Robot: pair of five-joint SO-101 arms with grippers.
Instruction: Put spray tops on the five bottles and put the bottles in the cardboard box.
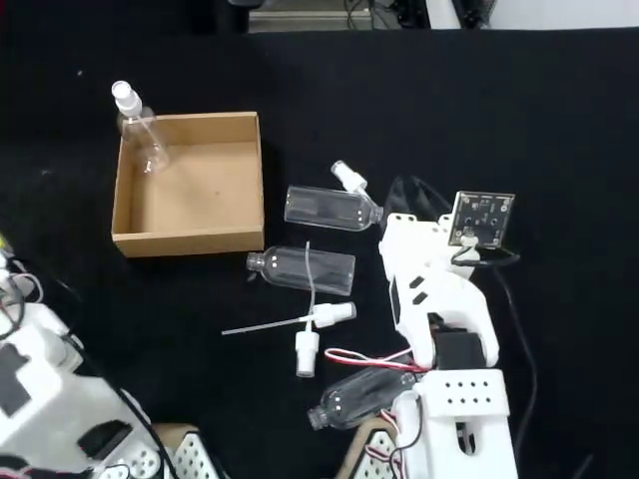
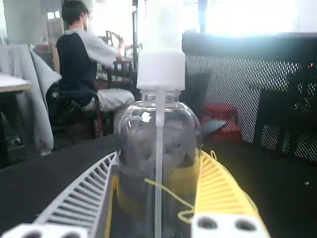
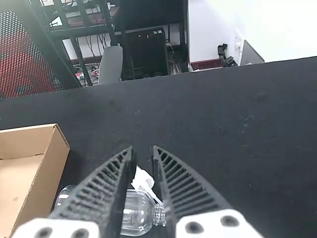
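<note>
The cardboard box sits at the left of the table. A clear bottle with a spray top leans in its far left corner. Three clear bottles without tops lie on the black table. Loose spray tops lie near them. My left gripper is shut on an upright bottle that carries a white spray top. My right gripper hovers over the far bottle, fingers a narrow gap apart and holding nothing.
The right arm stretches up the right middle of the table, with a red wire crossing near the closest bottle. The left arm's white body fills the lower left corner. Ribbed parts poke in at the bottom edge.
</note>
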